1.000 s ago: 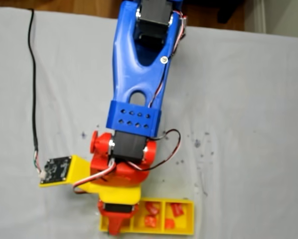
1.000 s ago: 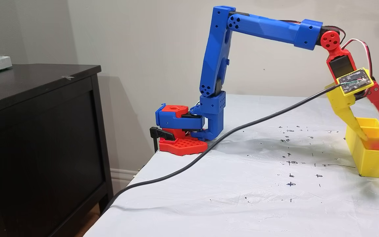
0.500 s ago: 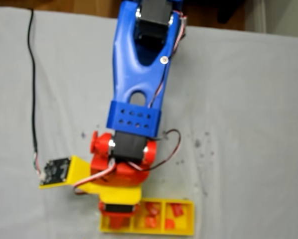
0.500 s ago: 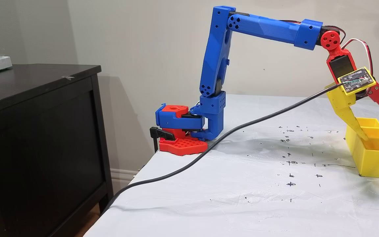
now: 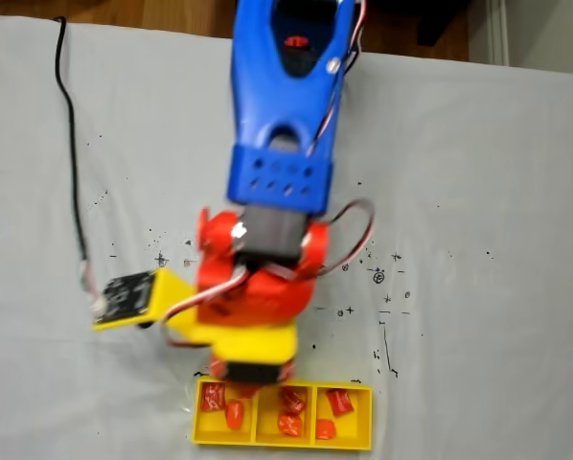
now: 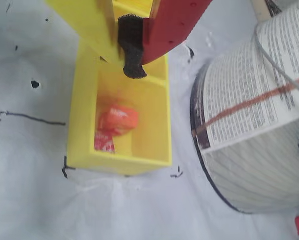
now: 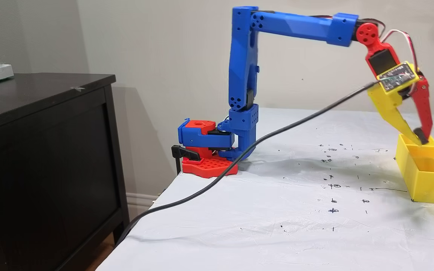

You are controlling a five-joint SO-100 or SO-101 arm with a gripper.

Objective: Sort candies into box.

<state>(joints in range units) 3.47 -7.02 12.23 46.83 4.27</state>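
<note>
Gripper point(image 7: 419, 138) hangs clenched and empty (fingertips together) above the box point(image 5: 281, 443), six candies point(image 5: 289, 424) inside; descending could knock its rim.

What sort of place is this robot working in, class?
Probably a home room, not a lab: a dark wooden cabinet, a painted wall with baseboard, and a table under a pen-marked white sheet.

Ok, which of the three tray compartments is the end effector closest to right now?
The left-end compartment of the yellow tray in the top-down fixed view. The end effector hangs directly over its upper edge; the middle and right compartments lie further off to the side.
</note>
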